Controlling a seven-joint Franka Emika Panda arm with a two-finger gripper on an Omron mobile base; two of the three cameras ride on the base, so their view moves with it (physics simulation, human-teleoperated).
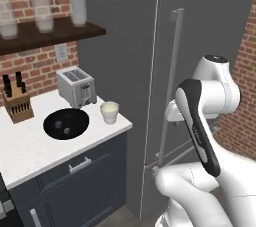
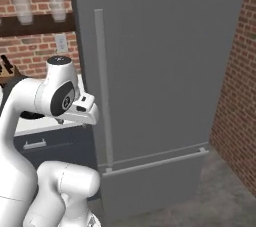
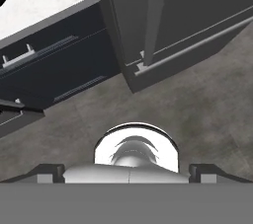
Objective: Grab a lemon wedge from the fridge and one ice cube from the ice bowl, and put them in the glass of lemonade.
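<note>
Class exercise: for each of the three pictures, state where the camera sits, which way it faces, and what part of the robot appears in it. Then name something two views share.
Left base view: behind the arm's left, facing the counter and closed fridge; arm lower right.
Right base view: behind its right, facing the fridge door; arm lower left.
Hand view: on the hand, looking down at floor and fridge base; jaws wide open.
Shared: the fridge handle.

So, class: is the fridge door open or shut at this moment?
Shut. The fridge shows one flat grey front with no white inside visible, and its long bar handle lies flush along the door edge.
</note>
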